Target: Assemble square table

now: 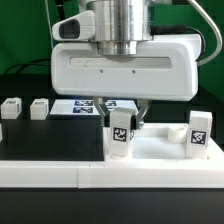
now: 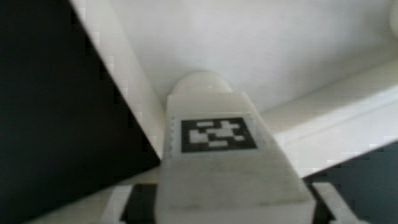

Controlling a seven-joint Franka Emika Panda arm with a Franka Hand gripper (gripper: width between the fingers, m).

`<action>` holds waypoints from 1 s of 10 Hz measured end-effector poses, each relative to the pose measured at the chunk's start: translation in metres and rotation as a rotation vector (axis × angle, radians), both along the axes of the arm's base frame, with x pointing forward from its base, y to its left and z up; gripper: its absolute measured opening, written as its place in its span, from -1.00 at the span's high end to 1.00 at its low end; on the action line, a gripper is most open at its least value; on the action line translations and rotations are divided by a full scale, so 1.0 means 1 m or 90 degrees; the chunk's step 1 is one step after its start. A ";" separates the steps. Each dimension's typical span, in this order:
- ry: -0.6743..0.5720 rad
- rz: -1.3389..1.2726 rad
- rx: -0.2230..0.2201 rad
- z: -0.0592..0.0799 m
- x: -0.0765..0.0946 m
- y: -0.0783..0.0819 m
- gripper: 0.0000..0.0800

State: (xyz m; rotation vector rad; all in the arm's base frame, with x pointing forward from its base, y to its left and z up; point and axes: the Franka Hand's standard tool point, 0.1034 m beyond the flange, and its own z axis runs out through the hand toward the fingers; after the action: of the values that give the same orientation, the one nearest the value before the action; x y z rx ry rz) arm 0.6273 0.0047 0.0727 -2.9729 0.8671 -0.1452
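Note:
My gripper is shut on a small white leg with a black-and-white tag and holds it upright on the white square tabletop slab. In the wrist view the leg stands between my fingers over the slab, close to its raised rim. A second leg stands upright on the slab at the exterior view's right. Two more legs lie loose on the black table at the exterior view's left.
The marker board lies flat behind the slab. A long white rail runs across the front of the exterior view. The black table surface shows beside the slab's edge in the wrist view.

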 end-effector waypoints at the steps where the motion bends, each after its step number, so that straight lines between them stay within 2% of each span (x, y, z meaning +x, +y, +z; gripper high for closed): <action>1: 0.006 -0.127 0.002 0.001 -0.002 0.000 0.28; 3: 0.012 -0.444 0.037 -0.002 -0.003 -0.001 0.28; 6: 0.023 -0.703 0.085 -0.002 -0.003 0.002 0.27; 9: 0.021 -0.681 0.083 -0.002 -0.003 0.002 0.27; 10: -0.002 -0.554 0.070 -0.002 -0.001 -0.002 -0.31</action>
State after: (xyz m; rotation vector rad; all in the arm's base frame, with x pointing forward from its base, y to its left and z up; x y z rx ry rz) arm 0.6259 0.0030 0.0704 -2.2806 2.0080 -0.1146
